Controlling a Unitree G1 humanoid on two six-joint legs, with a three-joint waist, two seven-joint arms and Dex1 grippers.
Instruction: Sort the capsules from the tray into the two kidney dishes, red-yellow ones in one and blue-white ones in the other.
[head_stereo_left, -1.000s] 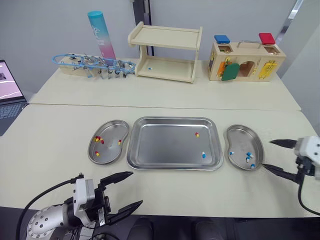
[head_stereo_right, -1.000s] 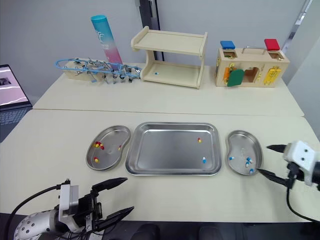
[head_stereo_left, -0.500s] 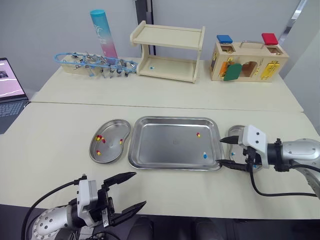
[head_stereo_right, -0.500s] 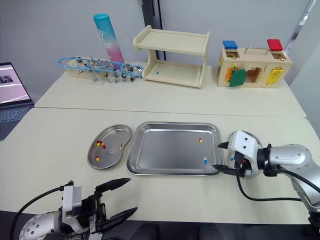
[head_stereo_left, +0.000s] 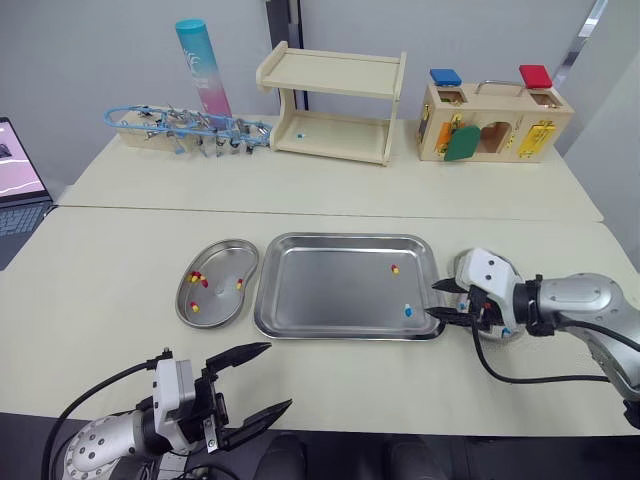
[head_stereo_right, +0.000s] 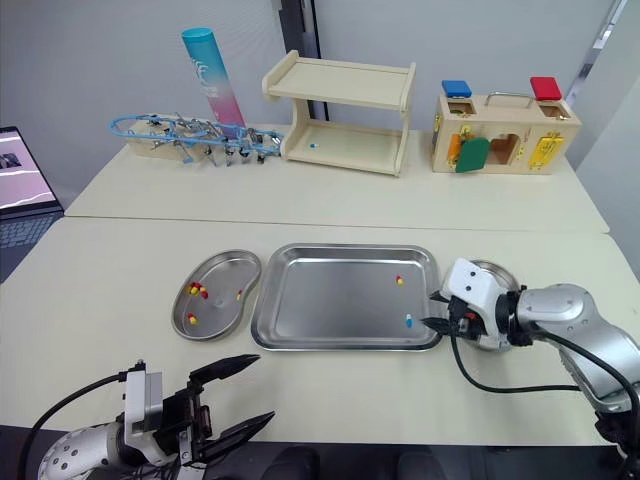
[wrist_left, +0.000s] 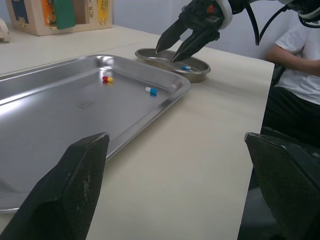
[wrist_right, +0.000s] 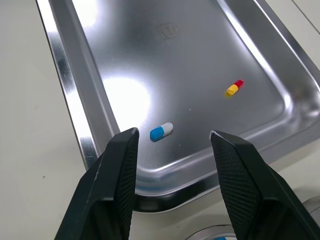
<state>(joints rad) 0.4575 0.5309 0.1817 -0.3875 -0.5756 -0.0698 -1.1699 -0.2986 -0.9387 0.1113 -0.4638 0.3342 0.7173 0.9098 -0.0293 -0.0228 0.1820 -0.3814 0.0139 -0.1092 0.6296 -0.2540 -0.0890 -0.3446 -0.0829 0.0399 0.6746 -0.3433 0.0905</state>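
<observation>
Right wrist view lines the blue-white capsule up between the right end effector's spread-apart fingers, long axis roughly finger-to-finger, 9 o'clock of it from the head camera.

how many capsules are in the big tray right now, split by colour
In the tray:
red-yellow capsule: 1
blue-white capsule: 1
total: 2
</observation>
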